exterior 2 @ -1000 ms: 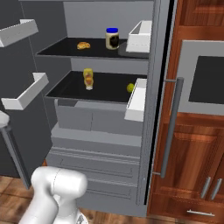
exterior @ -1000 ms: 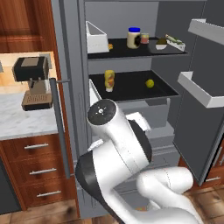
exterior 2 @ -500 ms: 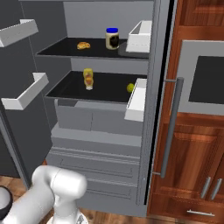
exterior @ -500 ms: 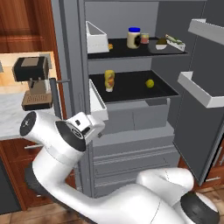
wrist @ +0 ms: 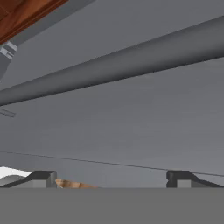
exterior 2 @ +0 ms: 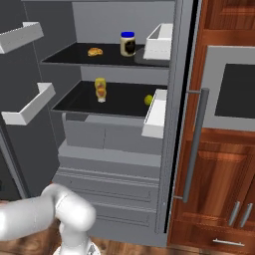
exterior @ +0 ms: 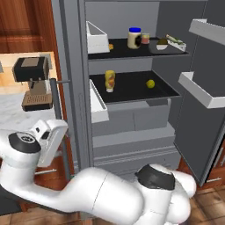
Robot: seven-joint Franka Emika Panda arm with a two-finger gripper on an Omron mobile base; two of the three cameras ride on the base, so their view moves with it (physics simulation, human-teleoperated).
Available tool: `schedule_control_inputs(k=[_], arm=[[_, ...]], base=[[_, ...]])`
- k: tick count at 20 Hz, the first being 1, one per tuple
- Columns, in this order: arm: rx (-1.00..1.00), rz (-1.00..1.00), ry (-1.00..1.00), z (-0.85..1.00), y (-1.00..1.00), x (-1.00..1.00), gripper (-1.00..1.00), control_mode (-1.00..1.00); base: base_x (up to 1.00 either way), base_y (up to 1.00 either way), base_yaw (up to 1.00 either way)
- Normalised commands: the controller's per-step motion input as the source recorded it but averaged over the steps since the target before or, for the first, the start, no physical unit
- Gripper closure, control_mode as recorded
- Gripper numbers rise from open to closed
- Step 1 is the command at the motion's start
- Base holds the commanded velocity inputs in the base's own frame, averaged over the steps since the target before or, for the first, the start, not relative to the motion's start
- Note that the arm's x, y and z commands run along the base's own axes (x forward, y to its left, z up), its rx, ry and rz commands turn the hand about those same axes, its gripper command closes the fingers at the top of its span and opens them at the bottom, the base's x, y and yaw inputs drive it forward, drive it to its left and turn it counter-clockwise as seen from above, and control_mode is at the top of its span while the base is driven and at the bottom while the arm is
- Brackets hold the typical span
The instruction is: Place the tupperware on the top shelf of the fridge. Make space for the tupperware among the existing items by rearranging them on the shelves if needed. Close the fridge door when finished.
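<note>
The grey fridge [exterior: 132, 145] stands with both doors swung open. On the right end of its top shelf [exterior: 127, 52] lies the tupperware [exterior: 169, 43], a shallow white tray with a dark lump and a green bit. Beside it are a white jar with a blue lid [exterior: 134, 38] [exterior 2: 128, 44] and a small orange-red jar [exterior: 145, 38]. The lower shelf [exterior: 132, 90] holds a yellow squeeze bottle [exterior: 110, 81] [exterior 2: 100, 89] and a yellow fruit [exterior: 150, 83] [exterior 2: 148, 99]. My gripper [wrist: 110, 178] is open and empty, close to the left door's bar handle [wrist: 113, 65]. My hand [exterior: 48, 138] sits low at the left, outside that door.
A coffee machine [exterior: 35, 83] stands on the counter left of the fridge. White bins [exterior: 97, 38] [exterior 2: 158, 41] hang inside the doors, and the right door [exterior: 202, 88] juts toward me. A small orange-brown item [exterior 2: 95, 51] lies at the shelf's left. Wooden cabinets and an oven [exterior 2: 234, 89] are at the right.
My arm has swung from the middle of the left base view down and to the left, bringing the hand to the outer side of the left door. The things in the fridge have not moved.
</note>
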Motion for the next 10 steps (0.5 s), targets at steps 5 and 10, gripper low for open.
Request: schedule_control_inputs(k=[5,10], arm=[[-0.23,0.0,0.02,-0.58,0.6,0.37,-1.0,-1.0],[-0.17,0.0,0.0,-0.57,0.24,0.17,-1.0,-1.0]], base=[[0.0,0.0,0.0],[0.0,0.0,0.0]])
